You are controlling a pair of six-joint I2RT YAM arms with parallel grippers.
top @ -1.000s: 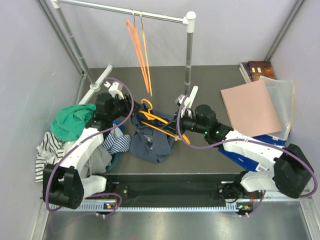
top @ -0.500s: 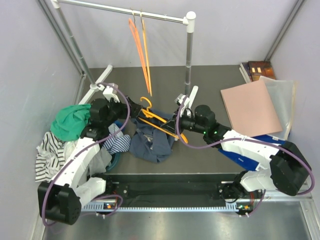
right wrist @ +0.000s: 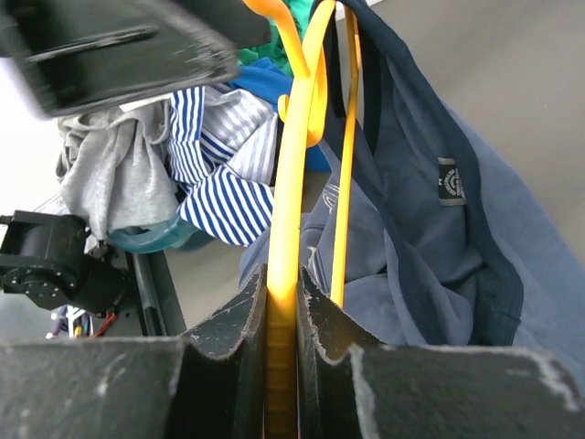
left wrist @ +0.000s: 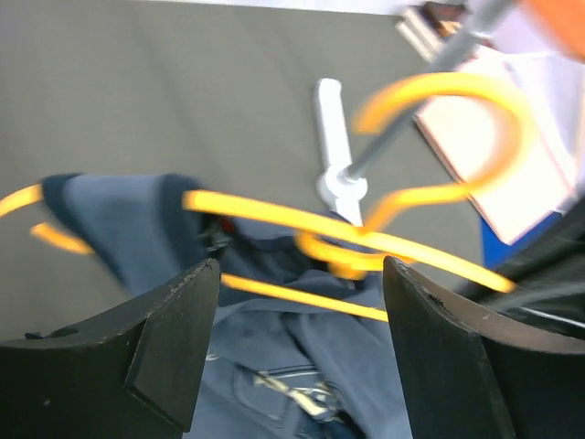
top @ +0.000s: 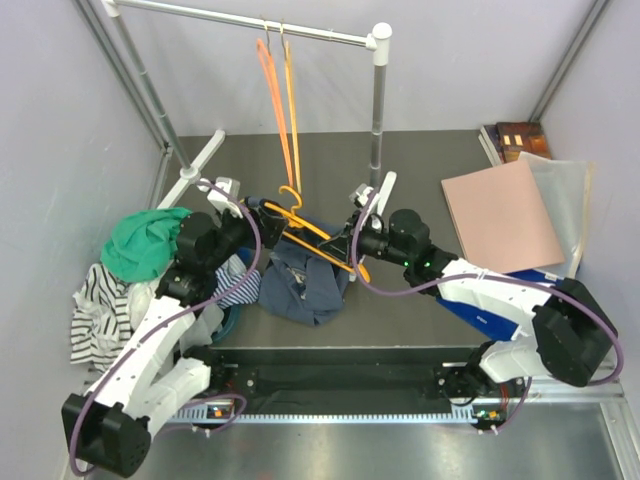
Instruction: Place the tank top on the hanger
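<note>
Above table centre, in the air, the amber triangular plastic clothes hanger [top: 312, 236] is held tilted by the right gripper, with its hook end just beside the left gripper [top: 263, 213].

Right gripper [right wrist: 281, 293]: jaws pressed together on one arm of the hanger, so that the amber bar is pinched between both fingers.

Left gripper: jaws spread wide and closing on nothing. In the left wrist view the hanger and the cloth lie just ahead of the fingertips.

Dark navy-blue sleeveless cloth tank top [top: 300, 285]: one dark-bound strap lies over the hanger's arm at the end nearer the left gripper. The remaining cloth droops beneath the hanger and bunches on the table on the near side, between the two arms.

Surroundings:
- A crumpled green garment [top: 145, 240] lies at the left edge of the table, beside the left arm
- A blue-and-white striped cloth [top: 236, 287] lies just left of the tank top
- A white and metal clothes rail [top: 250, 20] stands at the far side, with two redder orange hangers [top: 282, 100] hooked on it
- A flat pink sheet [top: 500, 215] lies at the far right, well apart from the hanger
</note>
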